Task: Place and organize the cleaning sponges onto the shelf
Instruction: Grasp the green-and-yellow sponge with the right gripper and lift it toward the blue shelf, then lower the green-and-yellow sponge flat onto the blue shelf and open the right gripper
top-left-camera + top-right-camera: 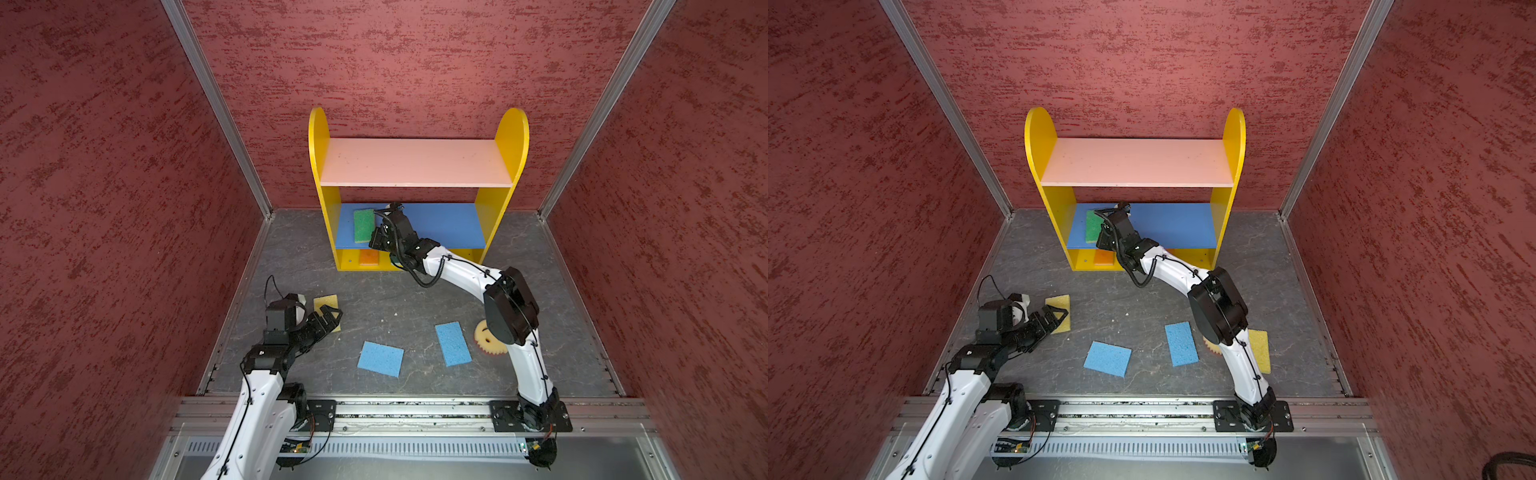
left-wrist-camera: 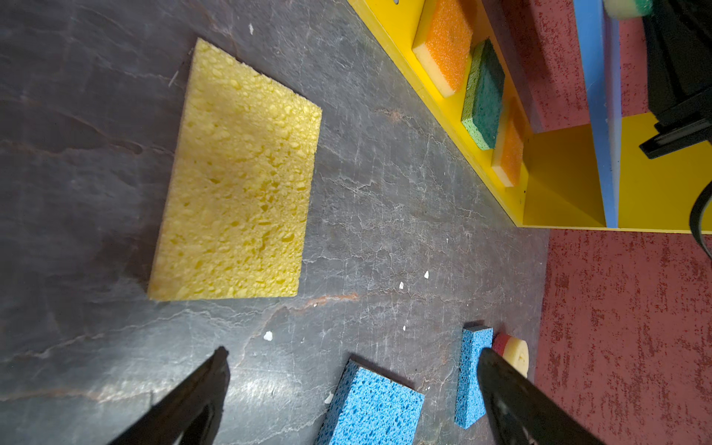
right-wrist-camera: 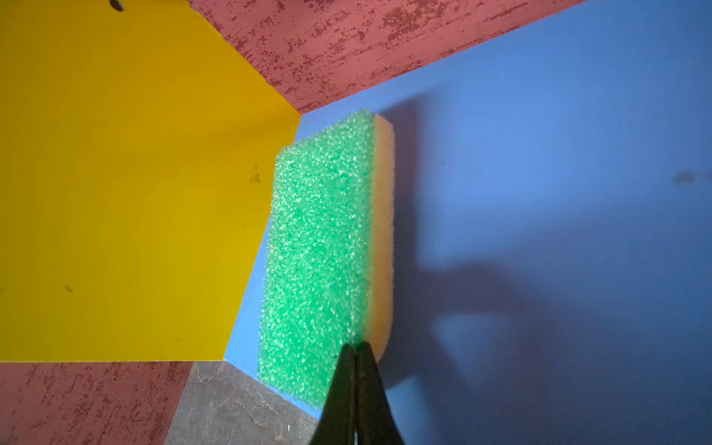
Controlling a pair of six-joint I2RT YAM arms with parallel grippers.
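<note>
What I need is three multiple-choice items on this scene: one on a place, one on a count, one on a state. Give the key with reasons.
1. The green sponge lies on: A) the pink board; B) the blue board; C) the bottom board.
2. How many blue sponges lie on the floor? A) two; B) one; C) four.
3. The left gripper is: A) shut on a blue sponge; B) shut on a yellow sponge; C) open and empty.

Key:
1 B, both top views show it flat on the blue board.
2 A, two blue rectangles lie apart on the floor.
3 C, in the left wrist view its jaws stand wide apart with nothing held between them.
</note>
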